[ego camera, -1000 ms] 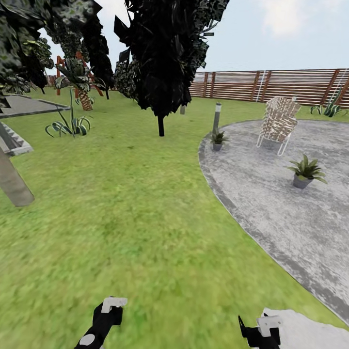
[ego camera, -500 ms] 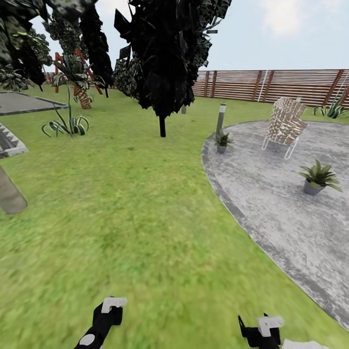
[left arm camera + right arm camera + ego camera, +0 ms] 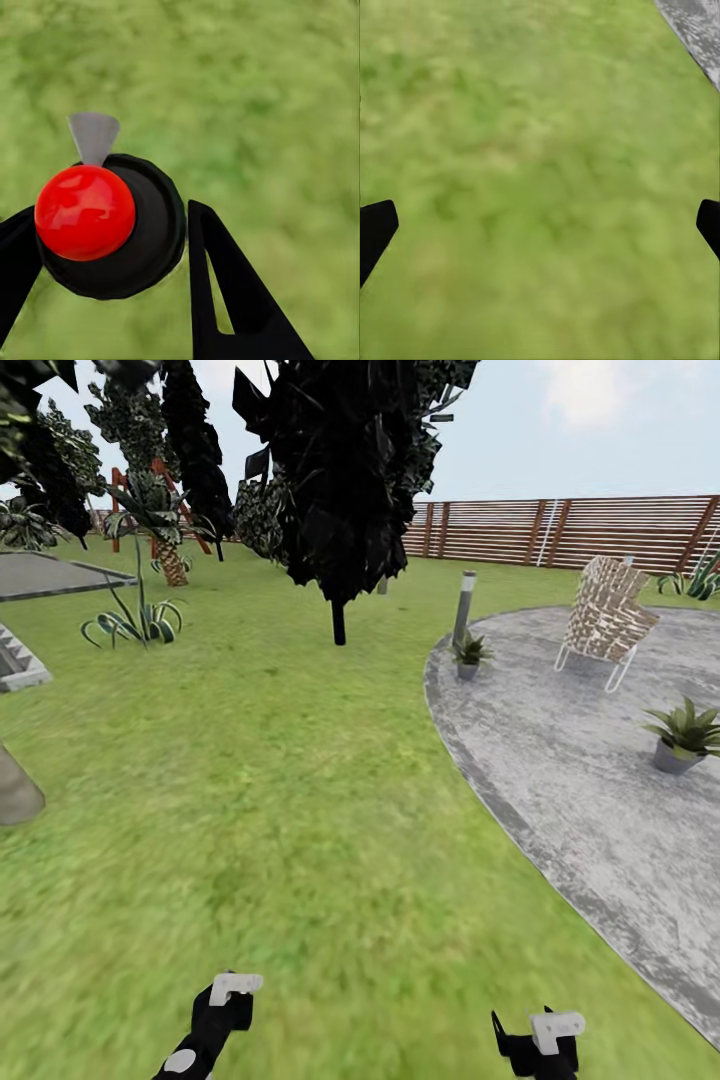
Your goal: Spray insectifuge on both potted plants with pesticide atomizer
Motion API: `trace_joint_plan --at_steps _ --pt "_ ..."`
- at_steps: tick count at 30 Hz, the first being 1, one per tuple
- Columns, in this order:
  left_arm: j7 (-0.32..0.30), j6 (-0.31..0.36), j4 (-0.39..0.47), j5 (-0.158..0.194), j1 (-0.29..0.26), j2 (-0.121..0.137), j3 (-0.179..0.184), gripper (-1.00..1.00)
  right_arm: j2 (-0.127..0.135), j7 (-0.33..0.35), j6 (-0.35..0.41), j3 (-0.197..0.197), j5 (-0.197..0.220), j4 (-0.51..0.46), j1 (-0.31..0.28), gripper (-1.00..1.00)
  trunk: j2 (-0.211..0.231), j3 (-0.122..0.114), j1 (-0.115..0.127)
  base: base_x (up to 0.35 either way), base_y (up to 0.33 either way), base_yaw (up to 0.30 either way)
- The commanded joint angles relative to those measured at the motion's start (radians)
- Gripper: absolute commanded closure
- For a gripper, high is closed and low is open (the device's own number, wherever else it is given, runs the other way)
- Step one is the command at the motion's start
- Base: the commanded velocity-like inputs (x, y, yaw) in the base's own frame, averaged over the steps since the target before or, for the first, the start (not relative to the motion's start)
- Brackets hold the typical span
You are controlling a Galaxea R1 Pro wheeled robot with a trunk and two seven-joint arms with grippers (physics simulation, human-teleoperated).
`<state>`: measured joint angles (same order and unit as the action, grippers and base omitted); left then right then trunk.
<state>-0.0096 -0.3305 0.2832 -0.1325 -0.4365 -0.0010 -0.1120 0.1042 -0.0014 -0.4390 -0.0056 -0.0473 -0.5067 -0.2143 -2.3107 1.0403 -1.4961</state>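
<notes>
Two potted plants stand on the round stone patio [image 3: 560,780]: one [image 3: 469,653] at its near-left edge by a lamp, the other [image 3: 686,734] at the picture's right edge. The pesticide atomizer is in view in the left wrist view. In the head view my left gripper [image 3: 226,1000] and right gripper [image 3: 541,1036] hang low over the lawn, far from the plants. In the left wrist view the left gripper [image 3: 112,210] is closed around the atomizer, with a black round part and red dome [image 3: 84,211] seen between its fingers. The right gripper [image 3: 540,217] is open wide over bare grass.
A tall grey bollard lamp [image 3: 463,605] and a woven chair [image 3: 608,622] stand on the patio. A dark tree [image 3: 339,622], a spiky plant [image 3: 135,622], a palm [image 3: 165,550] and grey steps [image 3: 15,660] lie ahead and left. A slatted fence [image 3: 560,530] closes the back.
The whole picture has shifted: patio, plants and chair slide right and nearer, so the camera has moved. Both grippers hold the same pose.
</notes>
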Motion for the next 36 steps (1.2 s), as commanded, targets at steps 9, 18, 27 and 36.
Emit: trace_joint_plan --at_steps 9,18,27,36 --pt "-0.001 -0.004 -0.001 -0.011 -0.001 -0.002 -0.008 1.0 0.0 0.0 -0.003 -0.001 -0.005 0.0 0.0 -1.0 0.0 0.001 0.0 0.338 0.131 0.0" --pt "-0.001 -0.004 -0.001 -0.012 -0.001 -0.002 -0.008 1.0 0.0 -0.002 -0.003 -0.001 -0.004 0.0 0.0 -1.0 0.0 0.001 0.0 0.338 0.131 0.0" --pt "-0.001 -0.004 -0.001 -0.012 -0.001 -0.005 -0.008 1.0 0.0 -0.002 -0.003 -0.001 -0.003 0.0 0.0 -1.0 0.0 0.001 0.0 0.339 0.131 0.0" --pt "0.0 -0.004 -0.001 -0.012 -0.001 -0.01 -0.008 1.0 0.0 -0.002 -0.003 -0.002 -0.003 0.0 0.0 -1.0 0.0 0.001 0.0 0.338 0.131 -0.001"
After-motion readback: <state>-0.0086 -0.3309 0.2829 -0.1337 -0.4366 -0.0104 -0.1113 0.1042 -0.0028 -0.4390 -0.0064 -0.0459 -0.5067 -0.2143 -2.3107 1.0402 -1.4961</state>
